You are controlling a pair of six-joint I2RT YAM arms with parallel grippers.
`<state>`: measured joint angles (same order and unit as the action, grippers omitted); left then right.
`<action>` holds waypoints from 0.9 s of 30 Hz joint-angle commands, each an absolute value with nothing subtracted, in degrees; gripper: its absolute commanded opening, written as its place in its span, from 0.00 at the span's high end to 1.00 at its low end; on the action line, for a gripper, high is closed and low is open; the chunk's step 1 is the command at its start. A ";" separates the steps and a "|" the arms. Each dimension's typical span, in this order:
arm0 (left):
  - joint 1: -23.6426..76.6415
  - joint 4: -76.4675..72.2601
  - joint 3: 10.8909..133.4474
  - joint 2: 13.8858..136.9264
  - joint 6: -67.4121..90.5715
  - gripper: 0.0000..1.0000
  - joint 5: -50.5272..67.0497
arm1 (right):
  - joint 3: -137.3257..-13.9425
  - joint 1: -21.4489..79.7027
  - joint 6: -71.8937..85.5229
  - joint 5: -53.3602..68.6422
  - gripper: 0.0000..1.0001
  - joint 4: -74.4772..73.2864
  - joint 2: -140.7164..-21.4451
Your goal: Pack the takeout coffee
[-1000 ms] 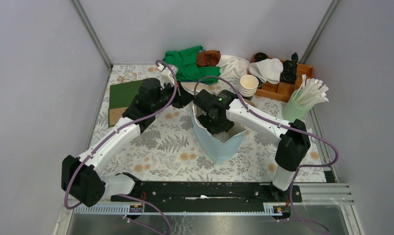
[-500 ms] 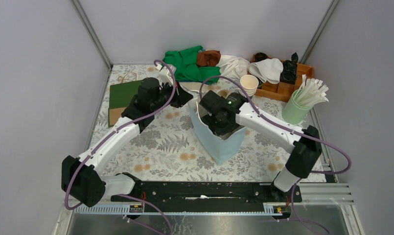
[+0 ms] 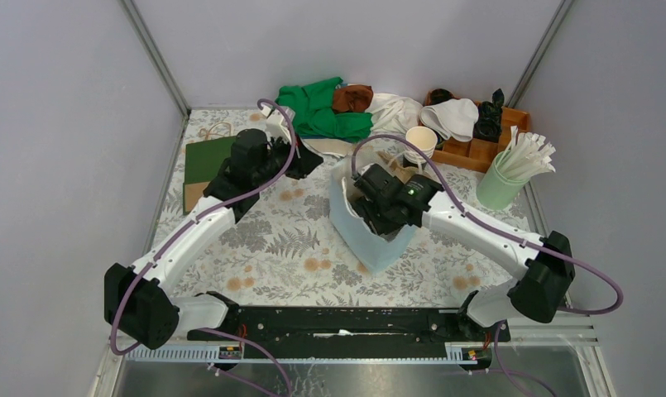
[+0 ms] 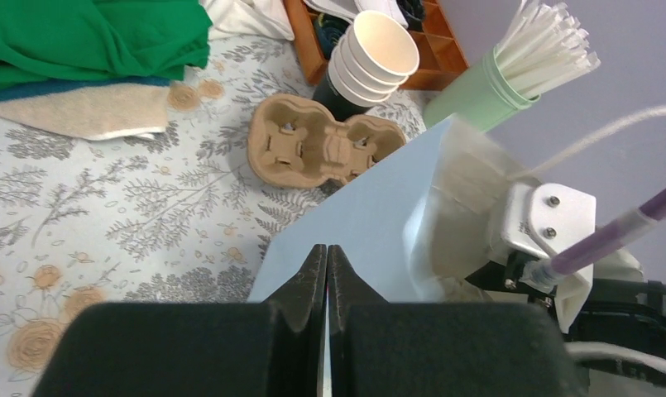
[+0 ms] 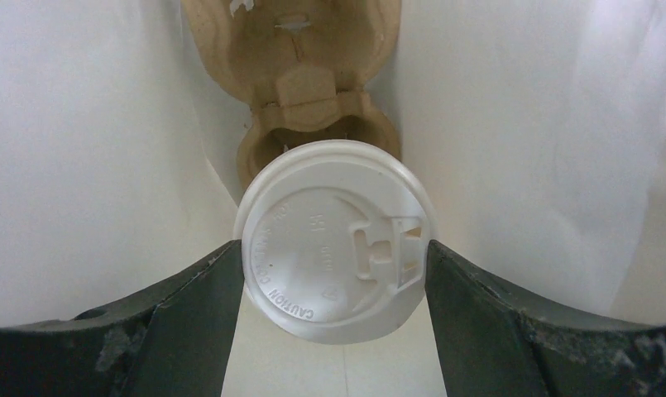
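The right tool [image 5: 333, 256] is down inside the pale blue bag [image 3: 371, 244], a little toward 3 o'clock from the middle of the surface [image 3: 263, 248]. Its jaws stand wide and hold the takeout coffee [image 5: 337, 236] by its round white lid. One dark finger [image 5: 205, 289] touches the lid at 9 o'clock and the other touches it at 3 o'clock. So the coffee is in the bag, with white bag walls on both sides. Past the lid, at 12 o'clock, a brown cup tray [image 5: 300, 83] shows between the walls.

The left tool [image 4: 327, 265] is shut tight, and I see nothing held in it. It is at 10 o'clock from the bag. A stack of paper cups [image 4: 375, 58] stands at 1 o'clock from the bag.
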<state>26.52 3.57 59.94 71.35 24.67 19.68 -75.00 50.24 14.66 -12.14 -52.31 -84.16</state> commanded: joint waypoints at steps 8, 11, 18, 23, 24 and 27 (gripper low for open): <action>24.87 2.57 63.76 71.21 22.08 1.00 17.68 | -66.71 50.18 14.93 -13.77 0.43 -51.58 -80.62; 24.87 2.47 63.98 71.55 22.21 1.00 18.37 | -67.59 50.18 14.58 -13.71 0.43 -51.81 -80.55; 24.87 5.04 69.19 75.08 21.44 0.74 26.28 | -71.00 50.19 13.42 -14.61 0.43 -52.26 -80.85; 24.96 6.45 74.91 79.82 21.73 0.51 39.06 | -69.89 50.16 12.21 -14.09 0.43 -50.08 -79.38; 24.96 6.16 75.46 80.55 21.98 0.49 40.85 | -70.00 50.18 12.07 -14.08 0.43 -50.18 -79.44; 25.03 5.89 76.61 81.82 22.41 0.45 44.92 | -70.22 50.17 11.66 -13.91 0.43 -50.27 -79.67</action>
<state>25.06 7.22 73.47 80.77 22.31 35.07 -69.56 50.24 13.39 -12.82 -48.71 -80.14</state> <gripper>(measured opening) 0.532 0.805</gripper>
